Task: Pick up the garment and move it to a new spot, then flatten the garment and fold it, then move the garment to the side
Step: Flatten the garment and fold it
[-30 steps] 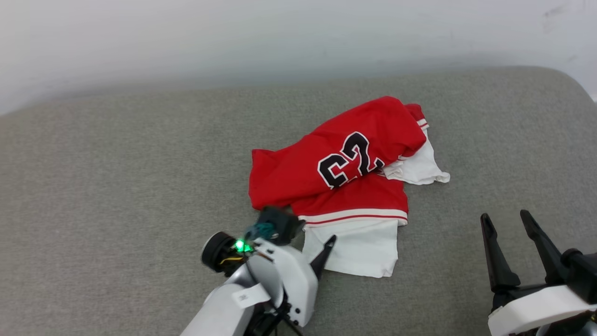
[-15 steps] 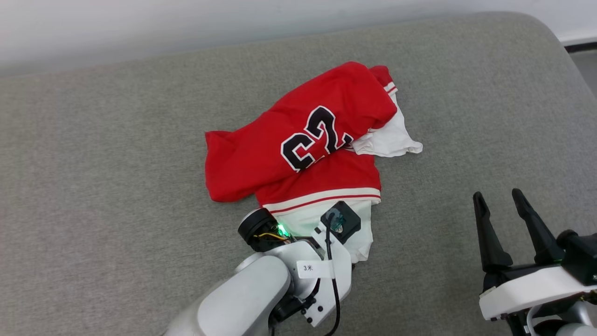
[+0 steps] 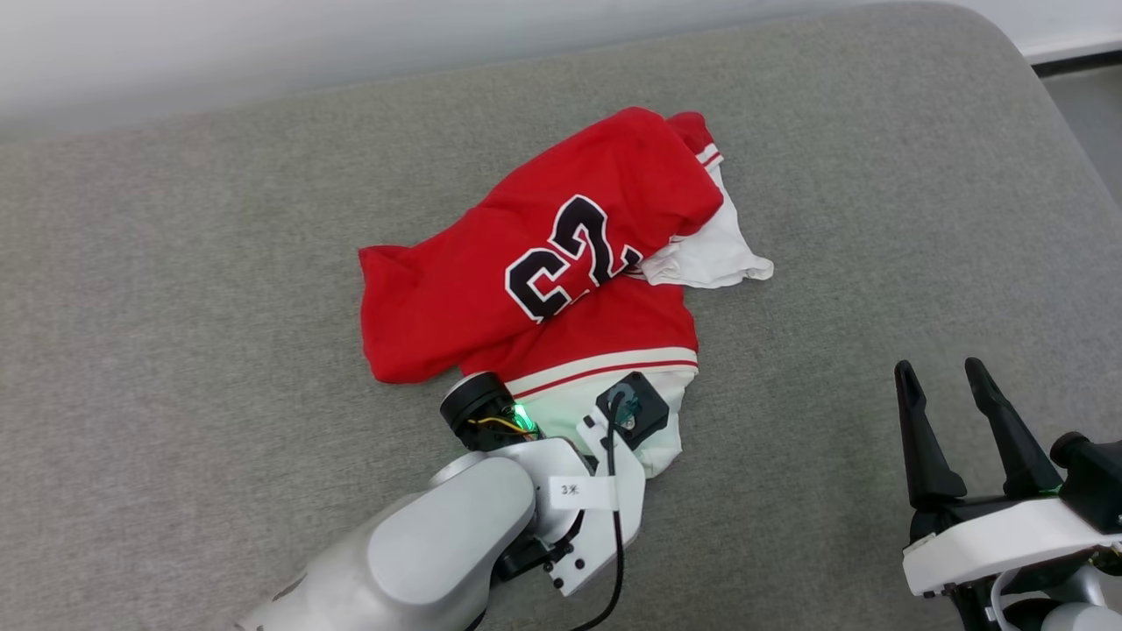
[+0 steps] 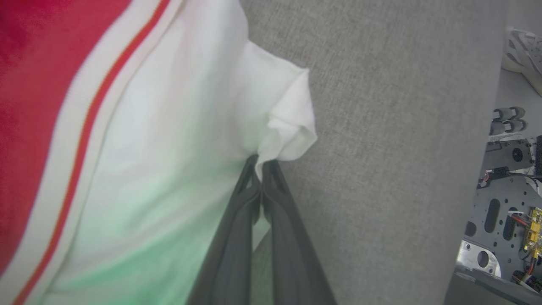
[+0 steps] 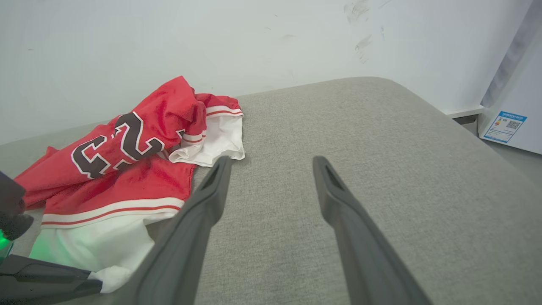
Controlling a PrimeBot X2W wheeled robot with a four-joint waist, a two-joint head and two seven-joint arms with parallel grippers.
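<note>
The garment [image 3: 543, 289], a red jersey with black "23" lettering and white sleeves, lies crumpled on the grey cushion. My left wrist [image 3: 596, 473] sits over its near white sleeve and covers the fingers in the head view. In the left wrist view my left gripper [image 4: 260, 164] is shut on a bunched corner of that white sleeve [image 4: 288, 127]. My right gripper [image 3: 938, 366] stands open at the lower right, apart from the garment, with nothing between its fingers. The right wrist view shows the garment [image 5: 118, 169] to the left of my right gripper [image 5: 272, 161].
The grey cushioned surface [image 3: 175, 307] stretches wide to the left and right of the garment. A white wall [image 3: 263, 44] runs behind it. The cushion's rounded right edge drops to the floor [image 3: 1087, 96]. A white box with a blue label [image 5: 508, 123] stands beyond.
The head camera has shifted. My left gripper has turned, come down over the near white sleeve and shut on its corner. The right gripper has stayed open.
</note>
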